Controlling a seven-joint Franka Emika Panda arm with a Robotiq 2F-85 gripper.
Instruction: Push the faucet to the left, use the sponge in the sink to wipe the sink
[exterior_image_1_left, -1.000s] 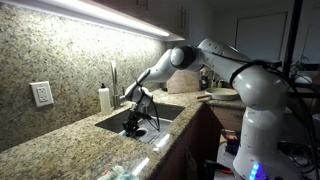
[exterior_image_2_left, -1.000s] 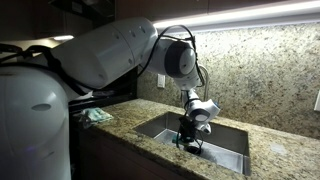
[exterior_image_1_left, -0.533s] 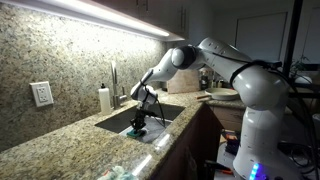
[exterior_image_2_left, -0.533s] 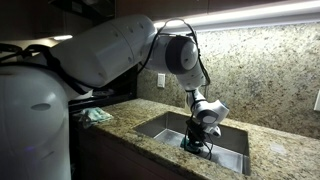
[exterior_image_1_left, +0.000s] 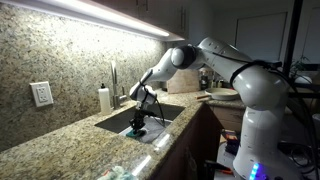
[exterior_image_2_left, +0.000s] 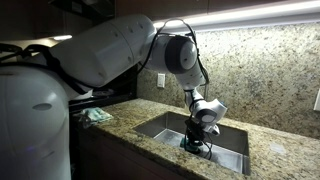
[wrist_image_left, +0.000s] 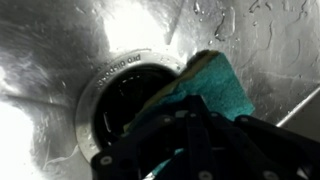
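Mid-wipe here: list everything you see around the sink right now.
sink: one, grey steel, sunk in the countertop
countertop: one, speckled beige granite, around the sink
faucet: one, silver, behind the sink
soap dispenser: one, white, beside the faucet
wall outlet: one plainly seen, white, on the backsplash
drain: one, metal-ringed, sink floor
sponge: one, teal, at the drain's edge, in the gripper
arm: one, white, reaching into the sink
gripper: one, black, shut on the sponge
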